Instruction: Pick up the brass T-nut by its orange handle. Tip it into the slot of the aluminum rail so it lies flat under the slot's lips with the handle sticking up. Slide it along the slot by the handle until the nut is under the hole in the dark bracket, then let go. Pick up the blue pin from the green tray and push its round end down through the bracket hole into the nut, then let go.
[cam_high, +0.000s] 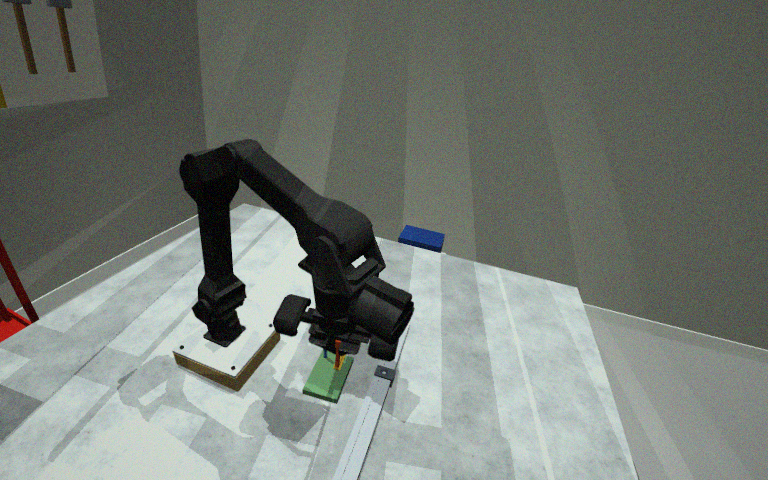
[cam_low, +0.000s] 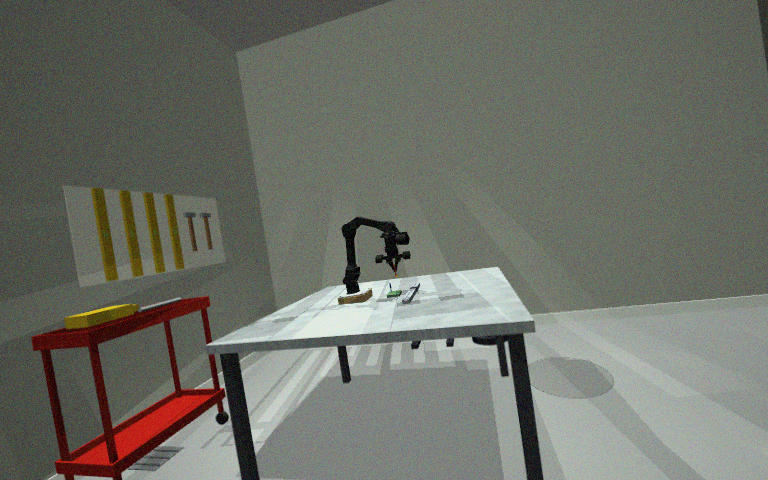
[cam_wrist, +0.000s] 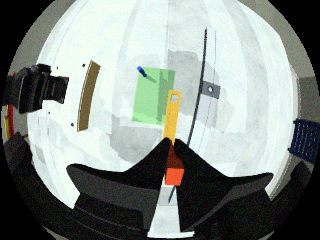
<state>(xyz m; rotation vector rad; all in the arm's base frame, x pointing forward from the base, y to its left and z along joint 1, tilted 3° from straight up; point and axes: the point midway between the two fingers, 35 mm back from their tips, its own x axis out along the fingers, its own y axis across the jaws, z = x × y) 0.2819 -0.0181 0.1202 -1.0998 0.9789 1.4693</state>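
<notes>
Handle, orange, pinched between the narrowed fingers. Brass nut hangs from it, above the tabletop and apart from the rail. Wrist view sets the nut partly across one edge of the green tray. Blue pin stands in the tray near a corner (its lower end hard to make out). Dark bracket sits across the rail, its hole visible; nut not in the slot.
</notes>
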